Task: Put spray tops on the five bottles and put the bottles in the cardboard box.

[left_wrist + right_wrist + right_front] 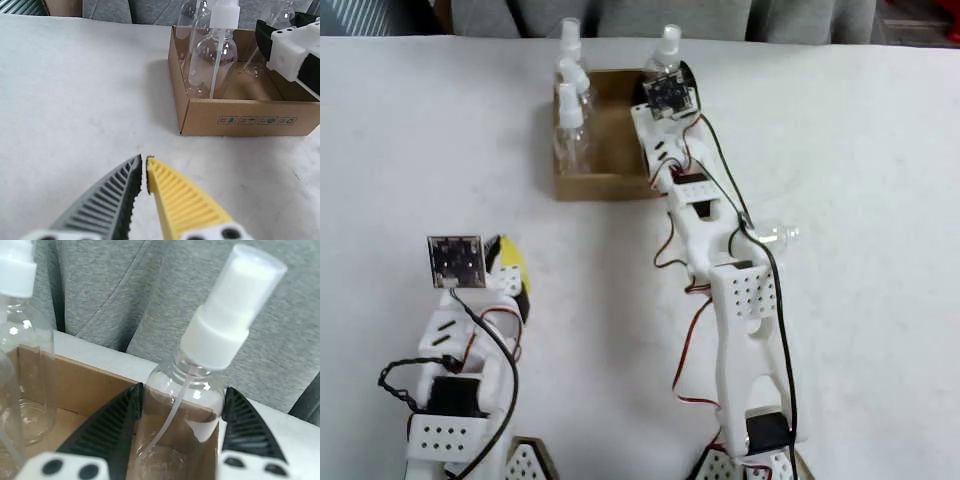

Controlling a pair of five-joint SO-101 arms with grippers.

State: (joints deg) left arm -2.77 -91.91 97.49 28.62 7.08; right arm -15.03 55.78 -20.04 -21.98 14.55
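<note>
While the right claw clamps the capped bottle above the cardboard box, it should lower it upright before releasing.

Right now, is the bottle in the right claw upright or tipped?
Tipped. Held in the right claw, the bottle leans neck-up over the cardboard box, white spray top uppermost.

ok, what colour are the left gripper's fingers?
Left gripper: one finger grey, the other yellow, both ribbed. Clearest in the left wrist view.
</note>
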